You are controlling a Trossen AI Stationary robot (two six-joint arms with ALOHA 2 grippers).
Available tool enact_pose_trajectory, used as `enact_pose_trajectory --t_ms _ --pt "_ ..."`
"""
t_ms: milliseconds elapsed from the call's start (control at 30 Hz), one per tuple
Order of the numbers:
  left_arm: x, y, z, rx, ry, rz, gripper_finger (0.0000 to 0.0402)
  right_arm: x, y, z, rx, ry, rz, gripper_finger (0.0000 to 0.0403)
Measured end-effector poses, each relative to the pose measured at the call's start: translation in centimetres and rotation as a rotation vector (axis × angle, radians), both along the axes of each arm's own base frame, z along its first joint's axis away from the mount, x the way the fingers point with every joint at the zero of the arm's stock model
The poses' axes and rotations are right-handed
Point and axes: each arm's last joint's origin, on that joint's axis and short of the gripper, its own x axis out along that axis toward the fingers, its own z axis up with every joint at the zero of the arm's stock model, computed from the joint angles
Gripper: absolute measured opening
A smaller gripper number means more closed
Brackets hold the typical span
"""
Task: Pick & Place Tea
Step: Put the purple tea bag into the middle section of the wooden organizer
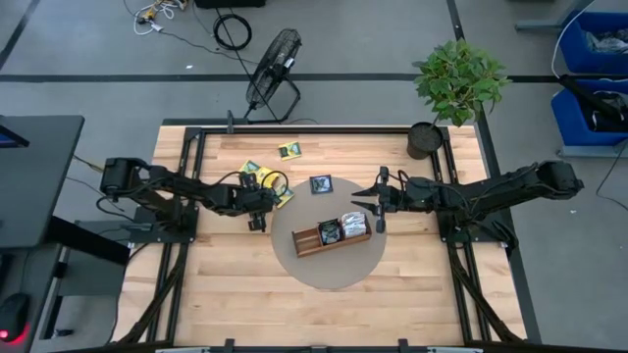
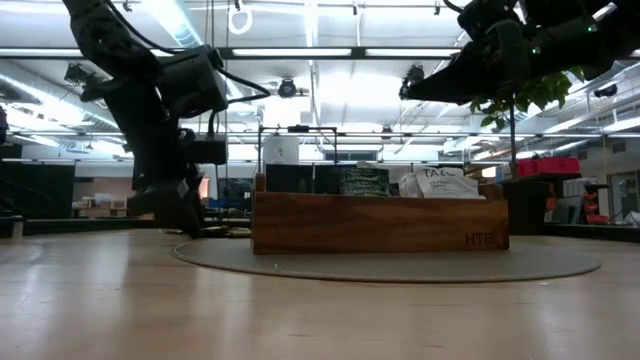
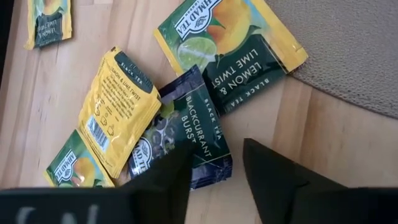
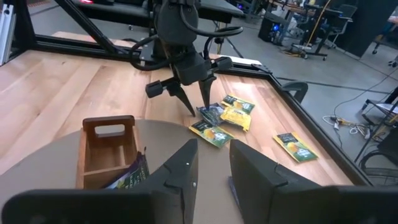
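Note:
Several tea sachets lie flat in a loose pile (image 1: 263, 182) on the wooden table, left of the round mat. A dark blue sachet (image 3: 189, 134) rests partly under a yellow one (image 3: 115, 112) and over a green lemon-and-lime one (image 3: 233, 53). My left gripper (image 3: 217, 180) slants down over the pile, open, its fingers either side of the blue sachet's near end. Two more sachets (image 1: 289, 150) (image 1: 321, 183) lie apart. The wooden tray (image 1: 331, 235) holds sachets (image 1: 353, 224). My right gripper (image 1: 381, 206) hangs open above the mat's far right, holding nothing. My left gripper comes at the dark blue sachet's near end (image 3: 208, 171) slanting down from the table's left. One finger (image 3: 161, 183) overlaps the sachet's edge and the other (image 3: 273, 180) stands a little off it. I cannot tell whether either finger touches the sachet, which lies flat on the table.
The tray stands on a round grey mat (image 1: 329, 273) at the table's middle. A potted plant (image 1: 432, 137) stands at the far right corner. A fan (image 1: 273, 74) and cables lie on the floor beyond the far edge. Bare wood spreads along the near side.

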Motion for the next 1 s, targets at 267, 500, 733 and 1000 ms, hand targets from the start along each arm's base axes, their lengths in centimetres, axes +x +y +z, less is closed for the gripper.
enact_pose_trajectory --t_ms 267,500,733,1000 --pt "-0.2 0.1 -0.1 0.029 0.02 0.011 0.0057 0.0 0.0 0.0 0.012 -0.001 -0.003 0.01" --pt "-0.4 0.3 -0.2 0.052 0.032 0.035 0.0005 0.0 0.0 -0.2 0.025 0.013 -0.005 0.01" --pt "0.0 0.3 0.2 0.031 0.038 0.027 0.0002 -0.1 0.0 -0.3 0.03 0.028 -0.007 0.01" --pt "1.5 0.3 2.1 0.0 0.017 0.018 0.0001 -0.1 -0.1 -0.4 -0.004 0.048 -0.005 0.01"
